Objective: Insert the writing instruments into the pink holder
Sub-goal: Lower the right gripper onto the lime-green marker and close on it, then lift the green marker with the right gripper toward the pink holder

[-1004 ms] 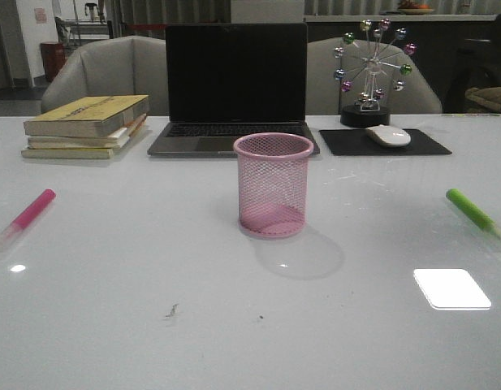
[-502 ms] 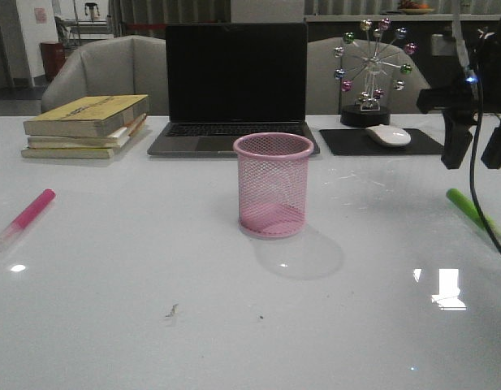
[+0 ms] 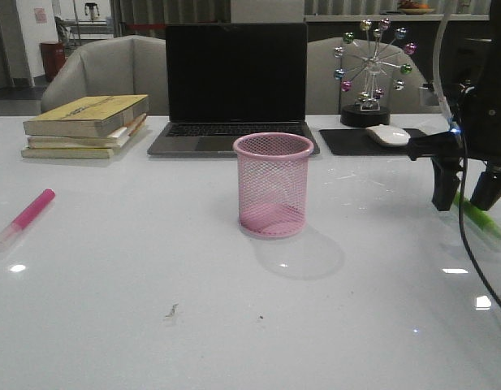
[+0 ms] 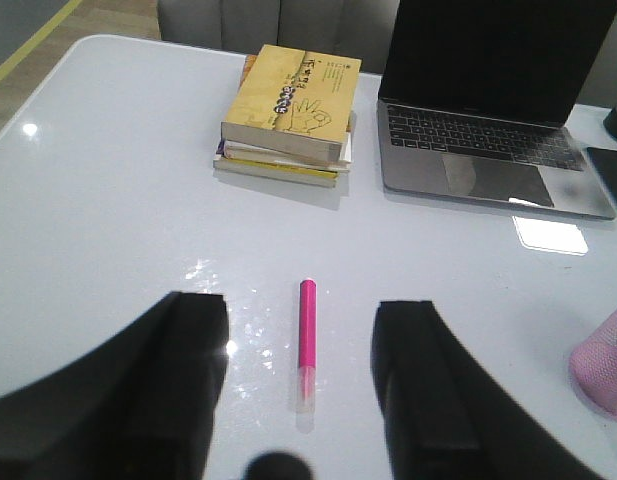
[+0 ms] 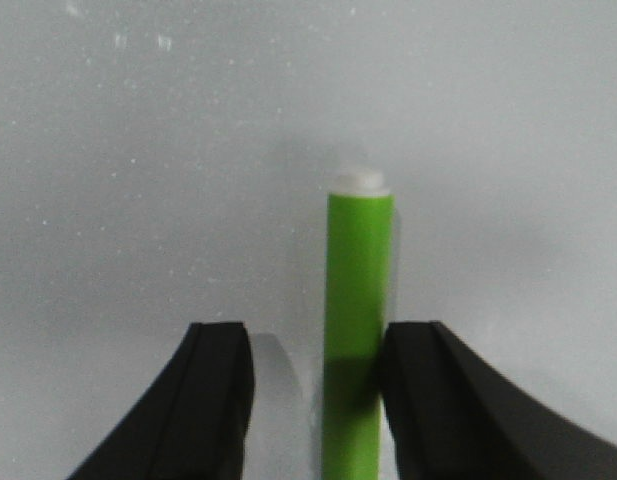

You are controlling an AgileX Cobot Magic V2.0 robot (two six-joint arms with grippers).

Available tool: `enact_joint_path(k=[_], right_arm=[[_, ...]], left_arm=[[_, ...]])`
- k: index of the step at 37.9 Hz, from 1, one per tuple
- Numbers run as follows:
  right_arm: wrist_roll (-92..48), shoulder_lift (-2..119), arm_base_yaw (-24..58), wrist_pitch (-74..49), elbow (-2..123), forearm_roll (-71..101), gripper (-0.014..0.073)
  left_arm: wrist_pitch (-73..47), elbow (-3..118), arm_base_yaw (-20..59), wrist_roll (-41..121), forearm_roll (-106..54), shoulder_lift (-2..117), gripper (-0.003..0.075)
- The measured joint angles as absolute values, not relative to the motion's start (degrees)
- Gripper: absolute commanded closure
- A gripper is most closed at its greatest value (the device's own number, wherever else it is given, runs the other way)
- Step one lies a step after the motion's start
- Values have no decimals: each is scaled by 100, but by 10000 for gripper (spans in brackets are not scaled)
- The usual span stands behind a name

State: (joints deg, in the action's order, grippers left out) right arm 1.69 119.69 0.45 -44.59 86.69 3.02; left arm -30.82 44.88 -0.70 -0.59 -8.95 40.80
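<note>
Green highlighter (image 3: pixel 477 215): lies flat on the white surface (image 3: pixel 153 325) at about 3 o'clock from the pink holder, well apart from it, near the surface's right edge in the front view; it slants from far-left to near-right.
Right hand (image 3: pixel 466 193): spread, pointing down over the green highlighter, one finger on each side of the marker in the front view.
Right wrist view: the green highlighter (image 5: pixel 354 330) runs up between the two dark fingers (image 5: pixel 216 400), lying close against one finger with a clear gap to the other; its pale rounded end points away from the hand. Whether a finger actually touches it I cannot tell.
Pink holder (image 3: pixel 273 184): stands upright at the middle of the surface, with nothing visible through its mesh, just in front of the laptop.
Pink highlighter (image 3: pixel 24 217): lies flat at about 9 o'clock from the holder, well apart, near the left edge, its pale end toward the near side.
Left hand (image 4: pixel 300 380): spread, held above the surface; in its wrist view the pink highlighter (image 4: pixel 307 343) lies between and beyond the two fingers, touching neither.
Behind the holder: an open laptop (image 3: pixel 234 89) with a dark screen at 12 o'clock, a stack of yellow books (image 3: pixel 86 126) at about 10 o'clock, a white mouse (image 3: pixel 388 135) on a black pad at about 2 o'clock.
</note>
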Motion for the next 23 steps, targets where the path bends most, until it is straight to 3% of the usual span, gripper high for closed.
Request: enact_joint_path(k=[12,17,21,23], right_arm=[[169,12140,45,-4292,8757,258,193],[169,12170,45,-4256,8776,214,339],[169,12205,36,-4210,8807,201,533],[169,12215,36,-4210,8813,176,532]], left_arm=[[-3082,4488,-70,-59,-895,4080,318],[-3082,4488,-70,-59,-895,4080,318],[-3082,4488,-70,-59,-895,4080,318],[-3082,4488,-70,-59,-895,4080,318]])
